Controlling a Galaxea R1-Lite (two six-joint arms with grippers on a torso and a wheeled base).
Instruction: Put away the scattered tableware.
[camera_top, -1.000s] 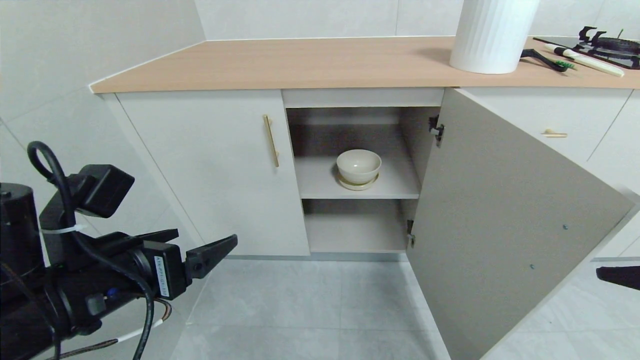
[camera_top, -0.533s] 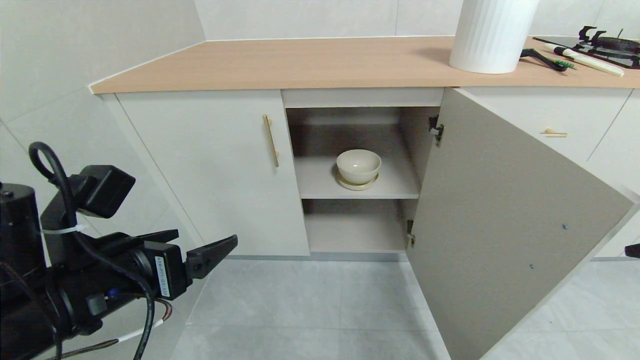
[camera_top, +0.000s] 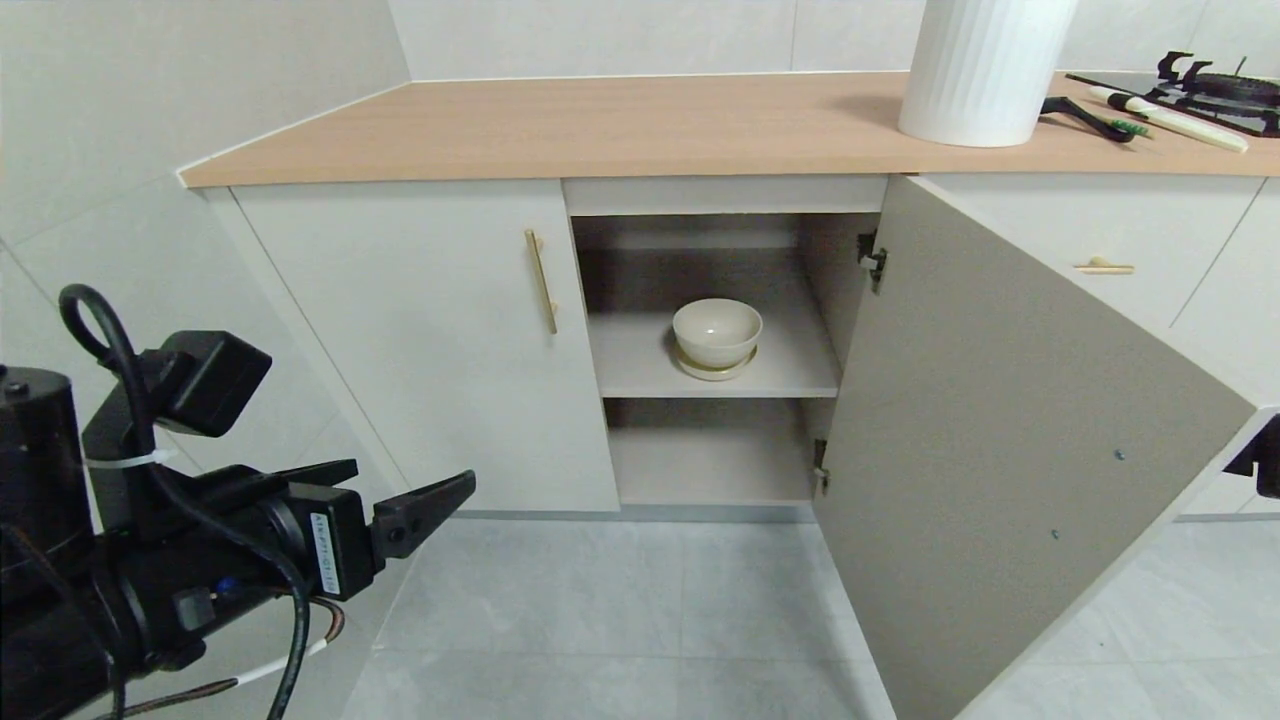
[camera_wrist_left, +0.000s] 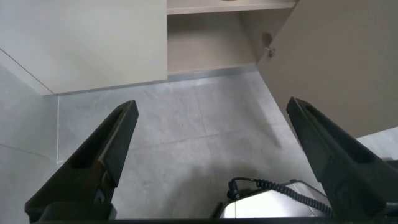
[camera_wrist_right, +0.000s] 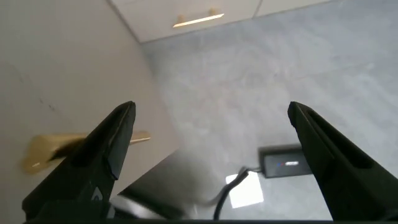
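Sitting on one cabinet shelf (camera_top: 635, 368): one bowl (camera_top: 717, 328) atop one saucer (camera_top: 714, 373).

Nothing written can be read here. The one piece of print is a small white label (camera_top: 322, 553) stuck on the dark wrist housing of the left arm, just behind the left pincer (camera_top: 412, 472). It carries a line of dark characters running along its length, too small to make out.
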